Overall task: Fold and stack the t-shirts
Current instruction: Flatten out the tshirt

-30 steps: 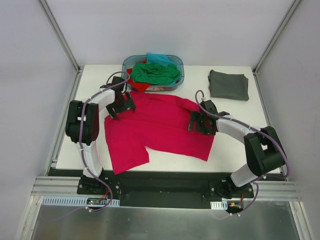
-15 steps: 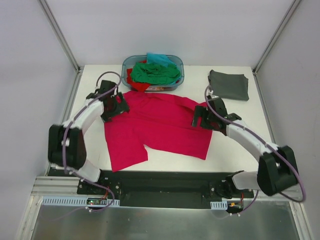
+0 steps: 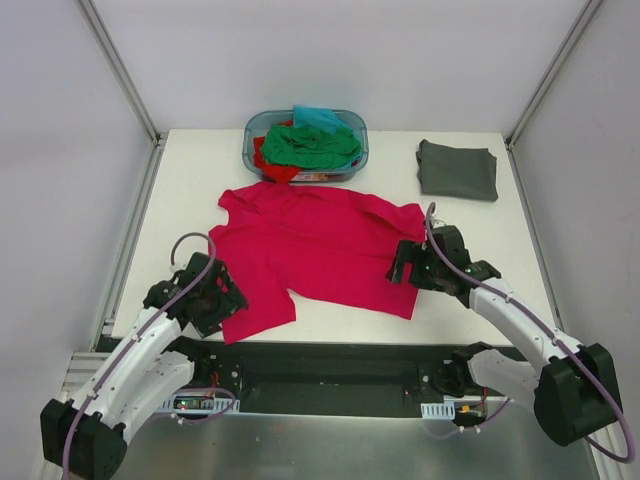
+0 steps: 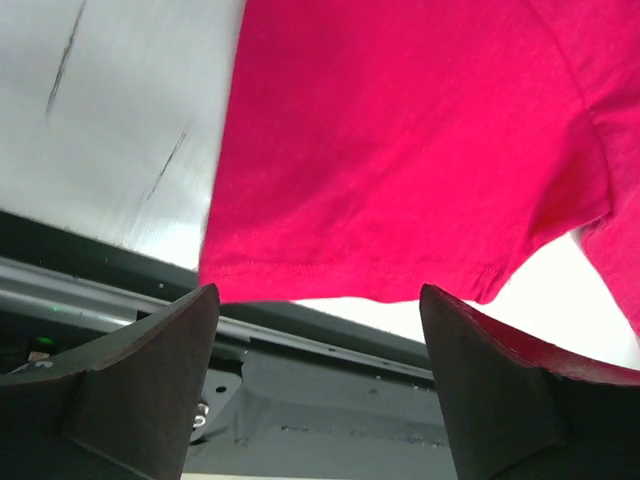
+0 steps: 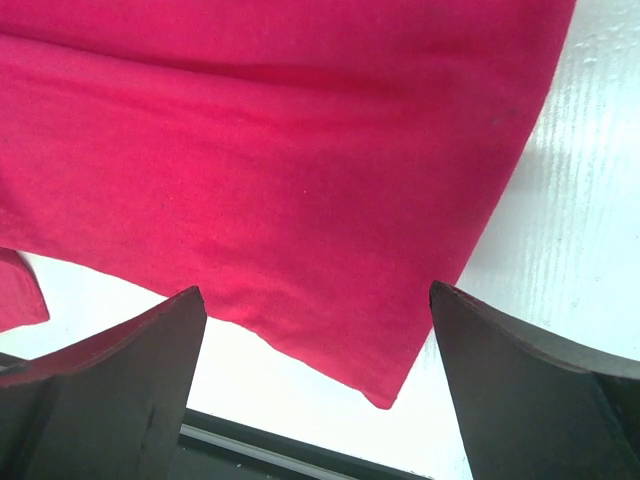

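Note:
A large crimson-pink t-shirt point(image 3: 310, 245) lies spread flat in the middle of the table. It also shows in the left wrist view point(image 4: 400, 140) and the right wrist view point(image 5: 260, 150). My left gripper point(image 3: 222, 305) is open and empty at the shirt's near left corner, over the table's front edge. My right gripper point(image 3: 403, 263) is open and empty at the shirt's near right corner. A dark grey folded t-shirt point(image 3: 458, 169) lies at the back right. Green point(image 3: 310, 145), red point(image 3: 272, 168) and teal point(image 3: 318, 116) t-shirts are piled in the basket.
The blue-green plastic basket point(image 3: 359, 150) stands at the back centre, touching the crimson shirt's collar end. The table's front edge and a black rail point(image 4: 330, 380) lie just below both grippers. Metal frame posts stand at the back corners.
The left arm has drawn back from the shirt's far left corner toward the near edge. The left gripper moved from the far left sleeve to the near left corner. The shirt lies much as it did before.

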Tool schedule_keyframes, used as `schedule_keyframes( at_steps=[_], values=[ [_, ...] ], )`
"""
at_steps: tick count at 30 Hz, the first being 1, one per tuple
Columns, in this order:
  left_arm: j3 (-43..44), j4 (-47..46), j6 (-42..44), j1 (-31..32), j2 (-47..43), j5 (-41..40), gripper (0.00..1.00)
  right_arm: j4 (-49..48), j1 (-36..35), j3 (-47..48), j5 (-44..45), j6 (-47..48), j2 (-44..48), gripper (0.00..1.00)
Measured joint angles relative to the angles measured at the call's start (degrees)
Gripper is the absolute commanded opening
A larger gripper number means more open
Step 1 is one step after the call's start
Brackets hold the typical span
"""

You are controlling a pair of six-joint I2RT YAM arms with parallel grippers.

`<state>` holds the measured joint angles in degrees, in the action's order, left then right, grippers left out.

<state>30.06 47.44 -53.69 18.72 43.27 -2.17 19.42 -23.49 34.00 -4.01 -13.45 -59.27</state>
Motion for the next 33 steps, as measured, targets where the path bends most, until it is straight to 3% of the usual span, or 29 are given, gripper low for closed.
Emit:
schedule_keyframes(
  at_steps=[3, 14, 18, 23, 27, 28, 29, 33],
  values=[
    [-0.74, 2.25, -4.33, 1.57, -2.38, 0.00, 0.65, 0.00, 0.00, 0.00, -0.94, 0.02, -1.31, 0.96],
    [-2.10, 6.88, -11.19, 5.75, 5.05, -1.09, 0.58, 0.02, 0.00, 0.00, -1.16, 0.28, -2.89, 0.96],
    [-3.50, 6.97, -13.09, 6.12, 6.03, -1.14, 0.48, 0.04, 0.00, 0.00, -1.07, 0.48, -4.15, 0.96],
    [-4.83, 5.70, -13.57, 6.12, 6.32, -1.53, 0.42, 0.04, 0.00, 0.00, -1.36, 0.61, -5.38, 0.96],
    [-5.27, 1.46, -13.29, 6.12, 8.41, -1.46, 0.23, -0.02, 0.00, 0.00, -1.40, 0.61, -5.44, 0.96],
    [-5.14, 0.74, -13.11, 6.12, 9.51, -1.38, 0.07, 0.00, 0.00, 0.00, -1.40, 0.61, -5.44, 0.96],
    [-4.70, 0.61, -12.92, 6.12, 10.60, -1.11, 0.00, -0.02, 0.00, 0.00, -1.40, 0.61, -5.44, 0.96],
    [-3.10, -0.68, -11.30, 6.23, 13.49, -0.92, 0.00, 0.00, 0.02, -0.02, -1.42, 0.61, -5.29, 0.96]
  ],
)
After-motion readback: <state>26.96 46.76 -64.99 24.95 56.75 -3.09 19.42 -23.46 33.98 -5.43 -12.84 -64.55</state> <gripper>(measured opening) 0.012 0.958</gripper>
